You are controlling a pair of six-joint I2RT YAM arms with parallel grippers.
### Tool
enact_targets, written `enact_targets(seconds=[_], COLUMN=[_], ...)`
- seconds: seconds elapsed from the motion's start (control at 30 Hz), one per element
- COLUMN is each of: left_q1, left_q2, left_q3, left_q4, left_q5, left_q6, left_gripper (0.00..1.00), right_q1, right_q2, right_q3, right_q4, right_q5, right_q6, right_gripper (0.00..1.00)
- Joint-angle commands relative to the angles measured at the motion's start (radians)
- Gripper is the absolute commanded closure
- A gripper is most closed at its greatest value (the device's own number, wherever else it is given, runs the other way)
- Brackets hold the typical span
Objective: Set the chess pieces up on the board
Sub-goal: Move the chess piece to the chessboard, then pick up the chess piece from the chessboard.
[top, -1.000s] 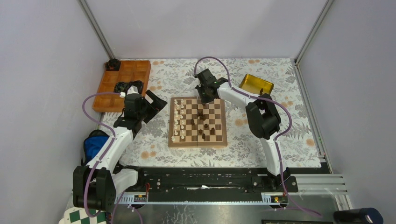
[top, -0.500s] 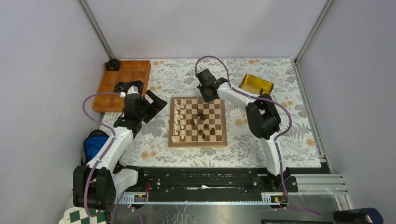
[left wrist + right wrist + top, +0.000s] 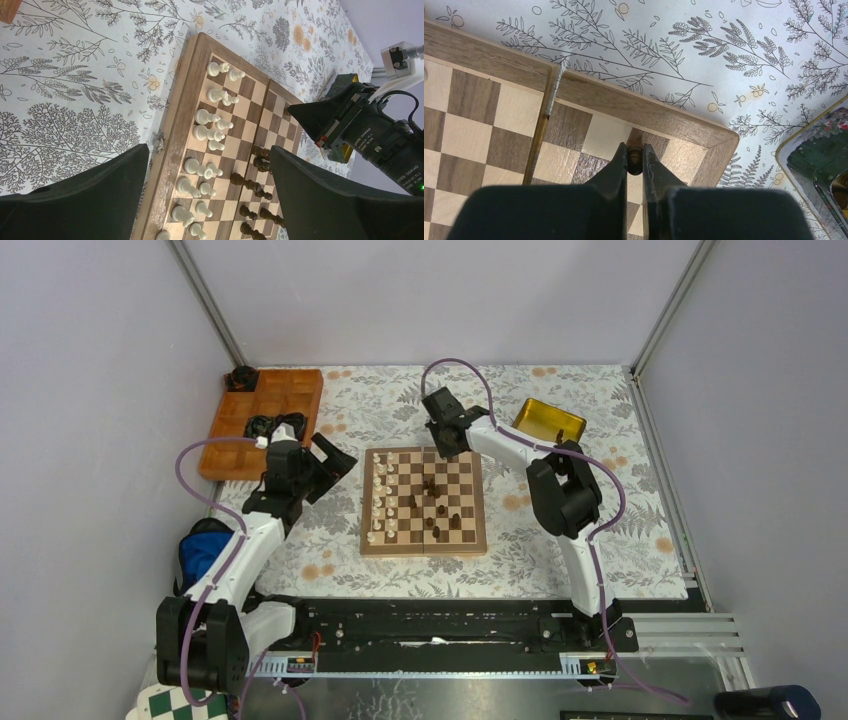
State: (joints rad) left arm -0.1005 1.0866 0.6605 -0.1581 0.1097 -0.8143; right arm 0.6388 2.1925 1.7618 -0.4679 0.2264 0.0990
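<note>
My right pincer (image 3: 635, 148) is closed almost fully on one dark chess piece (image 3: 634, 161); its top shows between the two fingers. It is over the far row of the board (image 3: 472, 540), near the far right corner. If the piece touches the square below, I cannot tell. My left pincer (image 3: 335, 462) is opened wide and holds nothing. It hangs over the flowered cloth (image 3: 600, 420), just left of the board. The white pieces (image 3: 379, 502) stand in two rows along the board's left side. Several dark pieces (image 3: 436, 512) stand scattered on the middle squares.
</note>
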Motion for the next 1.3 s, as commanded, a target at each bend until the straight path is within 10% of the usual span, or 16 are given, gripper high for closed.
enact_targets(seconds=[0.0, 0.3, 0.63, 1.27], left_q1=[0.011, 0.013, 0.013, 0.013], left_q2=[-0.026, -0.040, -0.038, -0.063], left_q3=[-0.002, -0.015, -0.011, -0.018], left_q4=[0.018, 0.014, 0.011, 0.011], left_q5=[0.011, 0.013, 0.013, 0.010], left_q6=[0.026, 0.023, 0.021, 0.010], left_gripper=[0.01, 0.01, 0.01, 0.01], right_q1=[-0.011, -0.025, -0.027, 0.016], right_q2=[-0.061, -0.071, -0.084, -0.311], right_q3=[-0.011, -0.043, -0.041, -0.090], right_q4=[-0.014, -0.007, 0.004, -0.085], right_q5=[0.031, 0.024, 0.005, -0.072], right_q6=[0.022, 0.044, 0.034, 0.001], right_gripper=[1.00, 0.97, 0.61, 0.61])
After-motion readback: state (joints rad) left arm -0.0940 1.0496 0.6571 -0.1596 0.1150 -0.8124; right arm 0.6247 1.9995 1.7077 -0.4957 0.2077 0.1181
